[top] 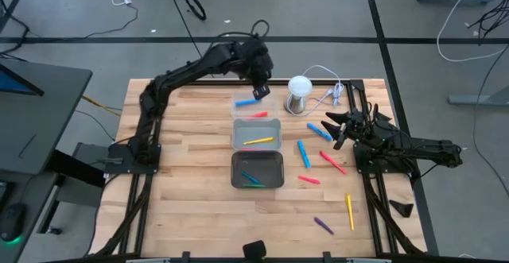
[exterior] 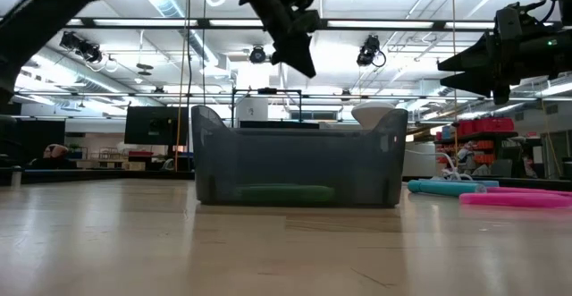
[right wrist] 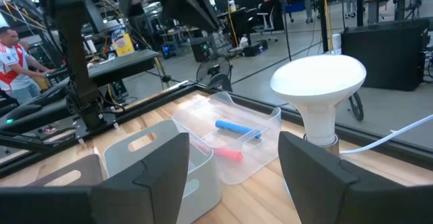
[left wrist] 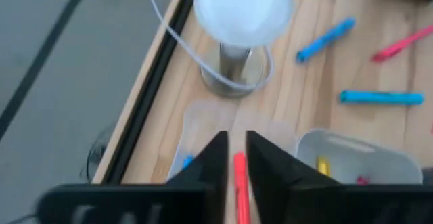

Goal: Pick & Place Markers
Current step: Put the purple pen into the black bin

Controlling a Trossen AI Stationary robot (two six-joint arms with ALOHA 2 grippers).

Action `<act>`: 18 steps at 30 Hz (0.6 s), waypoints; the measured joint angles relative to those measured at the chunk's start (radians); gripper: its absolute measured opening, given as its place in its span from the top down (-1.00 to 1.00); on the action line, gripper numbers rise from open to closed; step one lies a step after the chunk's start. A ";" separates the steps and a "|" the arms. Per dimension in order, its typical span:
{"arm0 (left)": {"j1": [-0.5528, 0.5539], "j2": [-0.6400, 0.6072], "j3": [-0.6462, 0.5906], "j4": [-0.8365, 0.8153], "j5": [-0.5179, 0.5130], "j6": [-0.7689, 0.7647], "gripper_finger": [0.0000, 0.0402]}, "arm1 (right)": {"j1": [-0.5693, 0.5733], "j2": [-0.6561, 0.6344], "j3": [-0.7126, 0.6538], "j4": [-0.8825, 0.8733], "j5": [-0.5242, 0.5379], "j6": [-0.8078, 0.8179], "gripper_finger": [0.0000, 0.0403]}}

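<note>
1. The left claw (top: 258,93) hangs over the clear tray (top: 274,104) at the far edge of the surface (top: 183,183). Its fingers are nearly together and seem to hold nothing. A red marker (left wrist: 240,183) shows through the slit between them and lies in that tray beside a blue one (top: 246,102).
2. Risk: if that claw comes down closed, its tips could hit the tray wall and push the light tray towards the domed cylinder (top: 299,92) just beside it.
3. The right claw (top: 338,128) is spread wide and empty. It is above the right side, near a loose blue marker (top: 320,130).
4. Risk: the loose markers are thin and round. An off-centre pinch could roll one away or catch its neighbour. The cylinder's white cable (top: 326,96) also runs close to that claw and could snag.
5. Risk: a marker let go from high up may bounce out of a shallow tray.
6. Trays: three in a row, which are the clear one, a light grey one (top: 238,134) and a dark grey one (top: 237,170).
7. Markers in trays:
   - clear tray: two
   - light grey tray: a yellow one (top: 258,141), possibly a pink one too
   - dark tray: a green one (top: 254,185) and a blue one
8. Loose markers: six, made up of two blue, two pink (top: 332,162), one yellow (top: 348,211) and one purple (top: 323,226).
9. Claws: two. Cylinder: one.
</note>
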 joint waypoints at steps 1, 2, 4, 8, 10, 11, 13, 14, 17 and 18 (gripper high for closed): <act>-0.001 -0.025 -0.040 0.042 0.006 0.000 0.86 | 0.000 0.000 0.000 0.000 0.000 0.000 -0.15; -0.004 -0.054 -0.084 0.092 0.011 -0.001 0.93 | 0.000 0.000 0.000 0.000 0.000 0.000 -0.15; -0.005 -0.127 -0.197 0.188 0.011 -0.007 0.96 | 0.000 0.000 0.000 0.000 0.000 0.000 -0.15; -0.006 -0.304 -0.461 0.404 0.010 -0.051 0.91 | 0.000 0.000 0.000 0.000 0.000 0.000 -0.15; -0.006 -0.401 -0.604 0.513 0.008 -0.058 0.90 | 0.000 0.000 0.000 0.000 0.000 0.000 -0.15; -0.009 -0.452 -0.674 0.563 0.007 -0.063 0.90 | 0.000 0.000 0.000 0.000 0.000 0.000 -0.15; -0.012 -0.543 -0.796 0.650 0.006 -0.070 0.92 | 0.000 0.000 0.000 0.000 0.000 0.000 -0.15; -0.016 -0.589 -0.854 0.689 0.005 -0.078 0.92 | 0.000 0.000 0.000 0.000 0.000 0.000 -0.15; -0.027 -0.718 -1.007 0.772 0.004 -0.093 0.93 | 0.000 0.000 0.000 0.000 0.000 0.000 -0.15; -0.030 -0.762 -1.053 0.791 0.004 -0.094 0.93 | 0.000 0.000 0.000 0.000 0.000 0.000 -0.15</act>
